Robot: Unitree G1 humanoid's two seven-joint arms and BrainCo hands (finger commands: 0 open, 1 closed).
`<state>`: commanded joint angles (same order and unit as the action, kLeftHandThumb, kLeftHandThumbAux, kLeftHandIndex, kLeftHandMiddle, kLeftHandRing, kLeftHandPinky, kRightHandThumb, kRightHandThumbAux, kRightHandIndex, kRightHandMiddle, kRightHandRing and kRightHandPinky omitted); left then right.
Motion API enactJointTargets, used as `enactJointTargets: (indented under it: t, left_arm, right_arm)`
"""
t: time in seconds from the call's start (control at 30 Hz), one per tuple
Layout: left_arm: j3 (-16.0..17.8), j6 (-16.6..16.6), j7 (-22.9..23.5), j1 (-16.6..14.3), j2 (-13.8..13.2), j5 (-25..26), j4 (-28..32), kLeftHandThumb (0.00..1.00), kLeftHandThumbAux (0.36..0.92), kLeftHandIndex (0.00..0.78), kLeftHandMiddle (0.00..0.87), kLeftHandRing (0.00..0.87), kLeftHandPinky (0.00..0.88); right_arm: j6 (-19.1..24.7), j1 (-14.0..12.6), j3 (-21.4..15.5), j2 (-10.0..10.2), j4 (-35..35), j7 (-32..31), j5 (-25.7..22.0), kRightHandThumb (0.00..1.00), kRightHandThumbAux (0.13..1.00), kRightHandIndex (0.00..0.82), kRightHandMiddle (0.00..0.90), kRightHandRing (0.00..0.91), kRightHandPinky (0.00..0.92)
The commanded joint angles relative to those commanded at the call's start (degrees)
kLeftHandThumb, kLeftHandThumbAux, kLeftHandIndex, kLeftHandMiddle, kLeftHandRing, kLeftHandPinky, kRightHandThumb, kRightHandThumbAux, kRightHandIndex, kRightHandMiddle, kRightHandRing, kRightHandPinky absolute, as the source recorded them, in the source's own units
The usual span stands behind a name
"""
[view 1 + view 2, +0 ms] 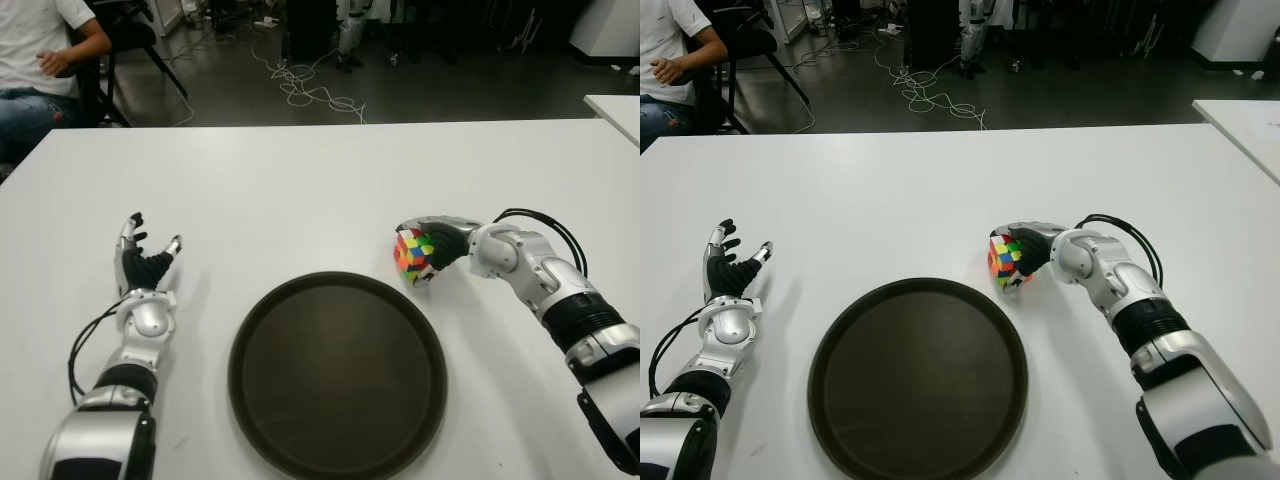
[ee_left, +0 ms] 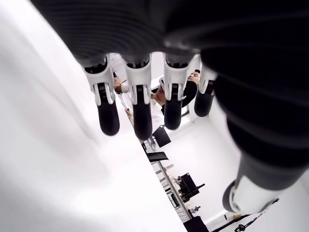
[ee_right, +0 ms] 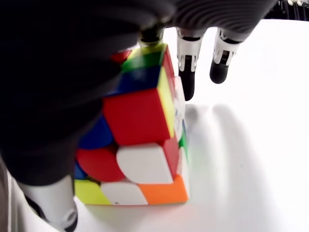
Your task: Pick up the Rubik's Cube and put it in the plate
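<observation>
My right hand is wrapped around the Rubik's Cube, fingers curled over its top and thumb low at its side, just beyond the upper right rim of the round dark plate. In my right wrist view the cube's bottom edge sits at the white table, so I cannot tell whether it is lifted. The cube is outside the plate, near its edge. My left hand shows well to the left of the plate, fingers open and partly curled, holding nothing. Beyond the far left corner of the table a person sits on a chair.
</observation>
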<state>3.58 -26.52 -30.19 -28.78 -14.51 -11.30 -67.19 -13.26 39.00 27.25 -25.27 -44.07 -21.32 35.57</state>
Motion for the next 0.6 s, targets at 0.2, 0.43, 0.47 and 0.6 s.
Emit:
enactJointTargets:
  t: [0.2, 0.43, 0.47, 0.6]
  left_arm:
    - [-0.1, 0.1, -0.1, 0.0, -0.1, -0.2, 0.0, 0.000, 0.718, 0.099, 0.139, 0.131, 0.116]
    - [-0.5, 0.4, -0.4, -0.1, -0.3, -0.6, -0.1, 0.000, 0.714, 0.095, 0.146, 0.147, 0.165]
    - [-0.5, 0.4, -0.4, -0.1, -0.3, -0.7, -0.2, 0.000, 0.714, 0.095, 0.145, 0.148, 0.166]
    - [-0.4, 0.5, -0.5, -0.1, -0.2, -0.6, -0.1, 0.000, 0.723, 0.093, 0.137, 0.138, 0.143]
  right_arm:
    - [0.2, -0.1, -0.2, 0.0, 0.1, 0.2, 0.1, 0.000, 0.737, 0.117, 0.150, 0.139, 0.065]
    - [1.5, -0.1, -0.3, 0.0, 0.6, 0.1, 0.1, 0.000, 0.751, 0.097, 0.142, 0.135, 0.077]
    - [1.3, -0.1, -0.4, 0.0, 0.6, 0.1, 0.0, 0.000, 0.752, 0.097, 0.142, 0.135, 0.078]
    - [0.5, 0.1, -0.6, -0.2, 0.1, -0.1, -0.5, 0.000, 0.759, 0.097, 0.143, 0.137, 0.083]
